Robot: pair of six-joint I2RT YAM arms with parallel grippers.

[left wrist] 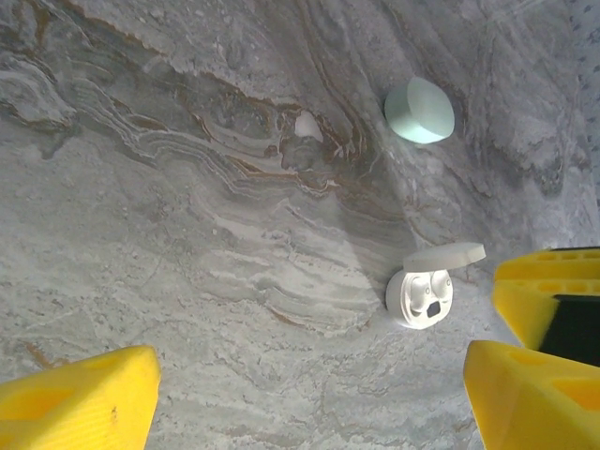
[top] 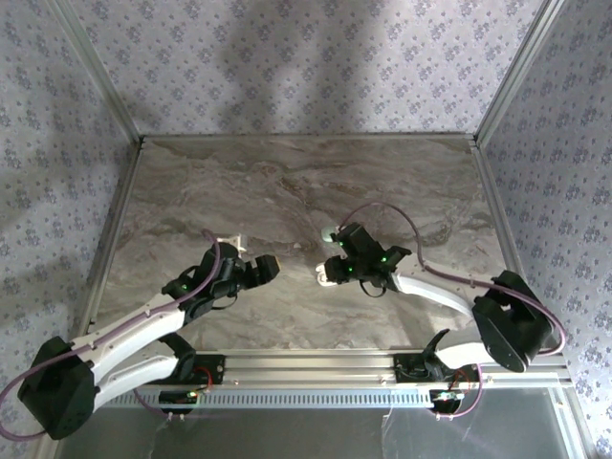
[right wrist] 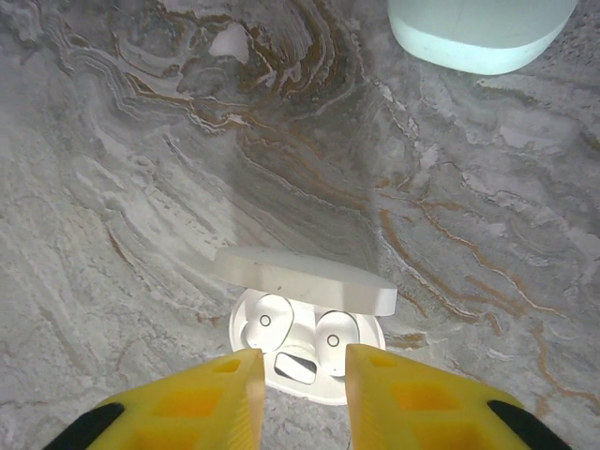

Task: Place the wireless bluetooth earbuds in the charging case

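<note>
Two earbuds seated in open white case: plain at right wrist, unresolved from above. Right tool, narrowly apart, just beside them; left tool wide apart.

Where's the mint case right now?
In the right wrist view the mint case sits at the top right, beyond the open white case in front of the right gripper.

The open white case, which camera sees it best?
The right wrist camera: the open white case sits close, lid up, with two round shapes inside. The left wrist camera shows it smaller; the top camera shows just a tiny white blob.
</note>
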